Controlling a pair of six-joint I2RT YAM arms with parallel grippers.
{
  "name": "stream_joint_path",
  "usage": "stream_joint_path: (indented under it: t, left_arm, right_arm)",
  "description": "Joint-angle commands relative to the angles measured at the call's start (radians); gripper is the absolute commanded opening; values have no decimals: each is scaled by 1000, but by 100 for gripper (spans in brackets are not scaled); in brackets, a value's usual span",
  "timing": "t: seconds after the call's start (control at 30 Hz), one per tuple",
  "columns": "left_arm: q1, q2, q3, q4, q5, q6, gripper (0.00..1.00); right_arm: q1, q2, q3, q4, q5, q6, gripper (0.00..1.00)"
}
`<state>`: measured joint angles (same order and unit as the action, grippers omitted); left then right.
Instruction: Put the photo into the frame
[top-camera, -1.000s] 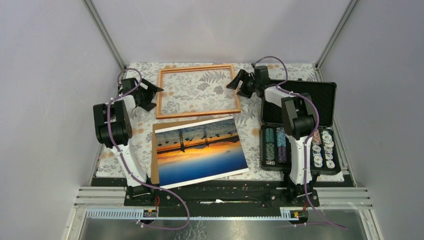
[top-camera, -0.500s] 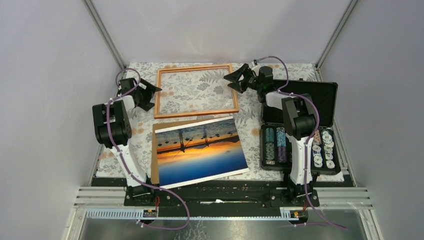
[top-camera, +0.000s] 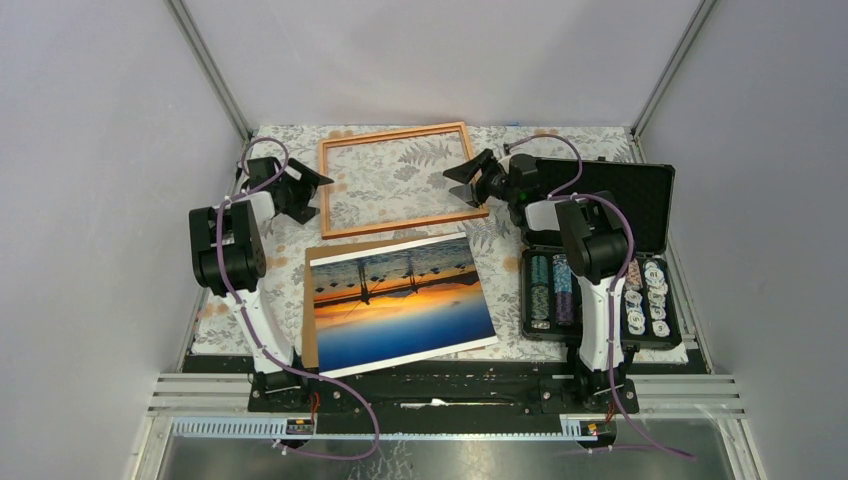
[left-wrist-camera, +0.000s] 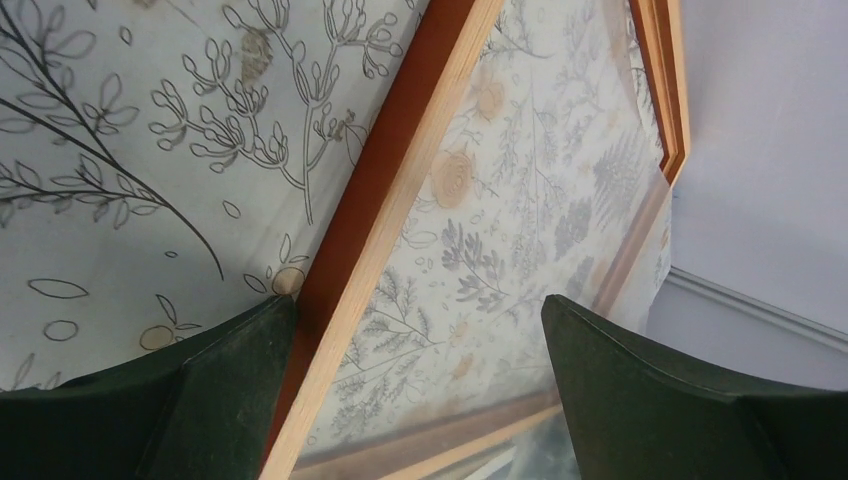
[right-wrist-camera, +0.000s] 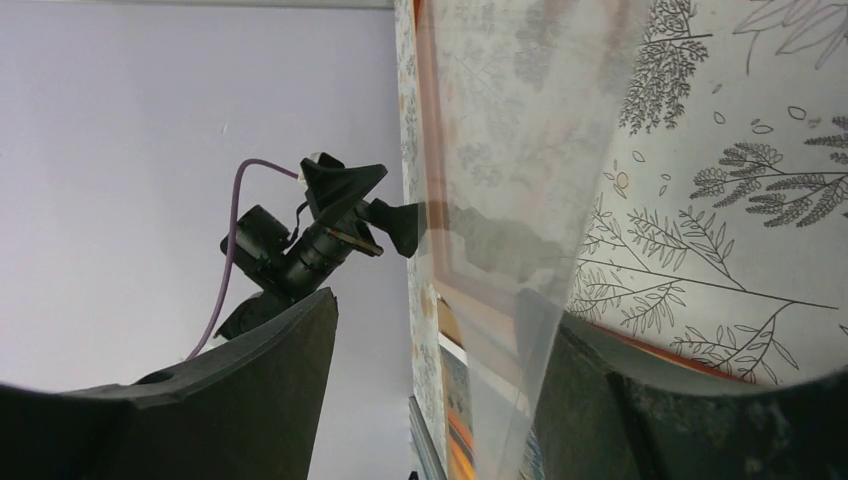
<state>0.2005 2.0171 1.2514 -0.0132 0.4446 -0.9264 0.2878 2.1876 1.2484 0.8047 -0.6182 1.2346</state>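
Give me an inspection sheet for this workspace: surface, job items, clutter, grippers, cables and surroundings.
Surface: floral cloth, lying flat.
Job's things: frame at far centre, skewed, no photo in it; photo face up on the near side, outside the frame, on a brown backing board.
Clutter: open black case holding chips, right side.
Grippers: left gripper open, straddling the frame's left rail; right gripper open at its right edge.
Cables: purple cables, none across the photo.
Surroundings: plain grey walls, metal corner posts.
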Motion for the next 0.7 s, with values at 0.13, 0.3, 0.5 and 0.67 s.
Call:
stream_joint_path:
  t: [0.13,0.3,0.5,0.67]
  left_arm:
    - [-3,-44,-19,-24,37,-12,99]
    - [2,-41,-23,-19,41,-17,99]
    - [9,-43,-26,-18,38,-17,99]
    - [12,-41,-25,-17,39,-18,99]
  right_arm:
    - [56,-140,18,-225,194,-148,71]
    - [50,-182,8,-304,269,-214,73]
    - [50,-166,-12,-257,275,-187,69]
    - [50,-184,-35,-261,322,-204,56]
